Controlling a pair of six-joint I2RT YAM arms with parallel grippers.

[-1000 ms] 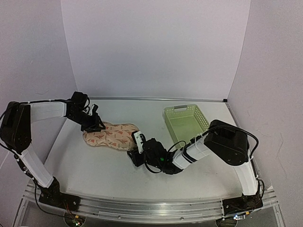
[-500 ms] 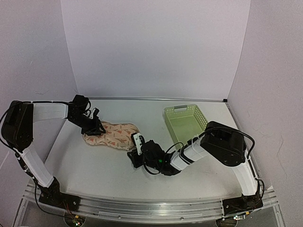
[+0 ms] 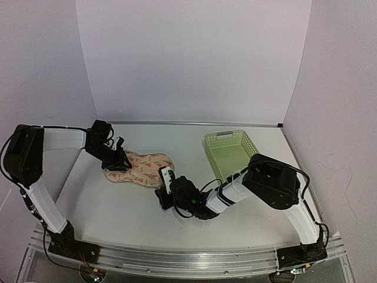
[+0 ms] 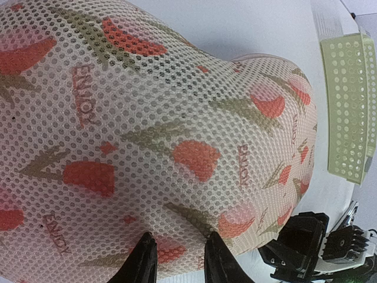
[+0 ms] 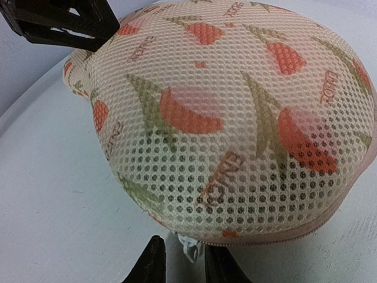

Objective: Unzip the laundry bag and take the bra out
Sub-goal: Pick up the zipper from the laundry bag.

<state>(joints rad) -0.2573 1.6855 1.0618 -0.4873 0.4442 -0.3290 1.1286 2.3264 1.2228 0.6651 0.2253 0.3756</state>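
Note:
The laundry bag point(image 3: 140, 168), beige-pink mesh with orange-red leaf prints, lies zipped and flat on the table left of centre. It fills the left wrist view point(image 4: 153, 130) and the right wrist view point(image 5: 235, 118). My left gripper point(image 3: 118, 161) point(image 4: 179, 250) sits at the bag's far-left end, its fingers a narrow gap apart, over the mesh near the rim. My right gripper point(image 3: 165, 184) point(image 5: 187, 262) is at the bag's near-right end, slightly open, with the small white zipper pull point(image 5: 192, 247) between its fingertips. The bra is hidden; only something dark shows through the mesh holes.
A pale green plastic mesh basket point(image 3: 231, 152) stands to the right of the bag, and its wall shows in the left wrist view point(image 4: 347, 106). White walls close in the back and both sides of the table.
My right gripper has slid left and a little nearer, along the bag's near-right end. My left gripper has shifted slightly down onto the bag. The bag has stayed in place.

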